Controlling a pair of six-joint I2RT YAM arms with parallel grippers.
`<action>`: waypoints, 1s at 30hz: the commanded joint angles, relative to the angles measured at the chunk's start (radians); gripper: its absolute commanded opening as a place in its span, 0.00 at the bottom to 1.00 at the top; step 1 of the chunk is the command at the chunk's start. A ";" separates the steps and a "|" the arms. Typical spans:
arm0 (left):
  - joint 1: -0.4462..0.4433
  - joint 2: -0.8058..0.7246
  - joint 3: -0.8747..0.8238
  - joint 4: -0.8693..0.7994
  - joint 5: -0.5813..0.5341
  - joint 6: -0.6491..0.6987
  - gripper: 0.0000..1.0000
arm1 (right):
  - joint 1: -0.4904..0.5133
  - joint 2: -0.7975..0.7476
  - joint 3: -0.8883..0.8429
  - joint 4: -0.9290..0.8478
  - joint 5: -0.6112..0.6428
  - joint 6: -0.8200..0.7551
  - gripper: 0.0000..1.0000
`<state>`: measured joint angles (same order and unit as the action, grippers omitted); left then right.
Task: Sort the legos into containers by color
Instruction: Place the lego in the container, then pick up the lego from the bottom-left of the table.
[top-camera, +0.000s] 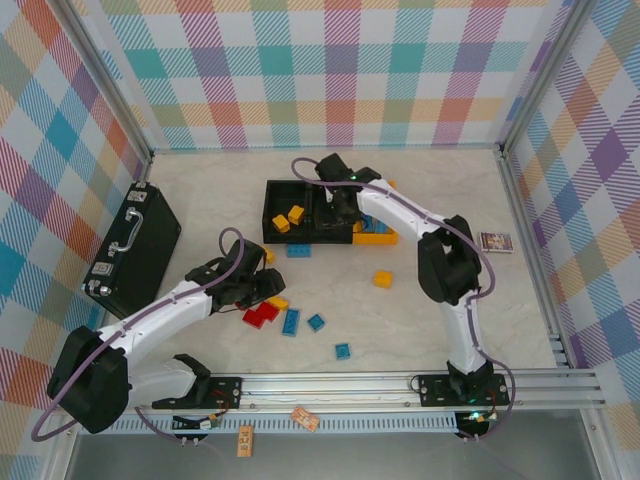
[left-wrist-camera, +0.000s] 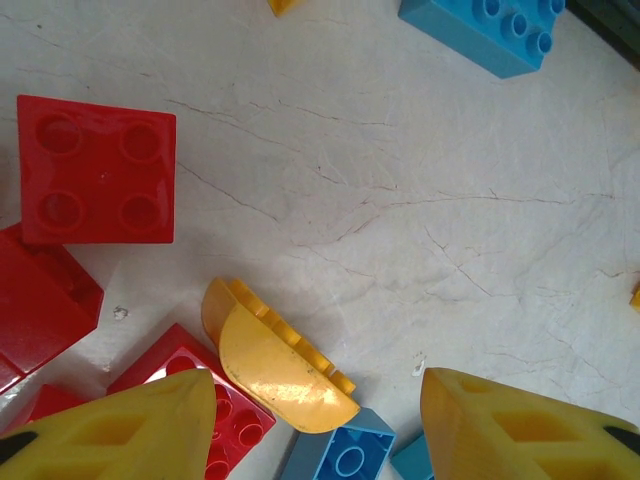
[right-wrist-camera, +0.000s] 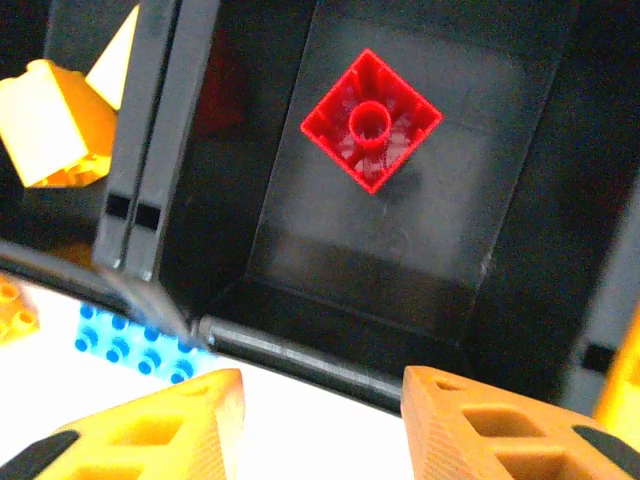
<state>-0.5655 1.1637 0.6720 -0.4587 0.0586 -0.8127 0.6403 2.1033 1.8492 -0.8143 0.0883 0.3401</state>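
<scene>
My left gripper (top-camera: 267, 287) hangs open low over a cluster of legos; in the left wrist view a yellow half-round brick (left-wrist-camera: 282, 362) lies between the open fingers (left-wrist-camera: 160, 420), with red bricks (left-wrist-camera: 96, 170) on the left and a blue brick (left-wrist-camera: 352, 455) beside it. My right gripper (top-camera: 345, 213) is open and empty over the middle black bin (right-wrist-camera: 300, 355), where one red brick (right-wrist-camera: 372, 120) lies upside down. The left black bin (top-camera: 272, 222) holds yellow bricks (right-wrist-camera: 55, 120). The yellow-orange bin (top-camera: 385, 238) holds blue bricks.
Loose on the table are blue bricks (top-camera: 291, 321), (top-camera: 343, 351), (top-camera: 298, 250) and yellow bricks (top-camera: 383, 279). A black briefcase (top-camera: 135, 245) lies at the left. A small picture card (top-camera: 495, 241) sits at the right. Aluminium rails run along the near edge.
</scene>
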 joint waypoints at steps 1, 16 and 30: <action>-0.014 -0.028 0.007 -0.033 -0.020 -0.011 0.56 | -0.002 -0.102 -0.058 0.028 -0.019 0.017 0.46; -0.017 -0.110 0.021 -0.311 -0.230 -0.097 0.59 | 0.059 -0.389 -0.421 0.152 -0.129 0.033 0.49; 0.000 0.036 -0.003 -0.170 -0.320 -0.113 0.72 | 0.081 -0.505 -0.580 0.181 -0.154 0.089 0.49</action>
<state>-0.5686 1.1683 0.6720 -0.6720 -0.2379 -0.9241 0.7166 1.6310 1.2789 -0.6548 -0.0490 0.4072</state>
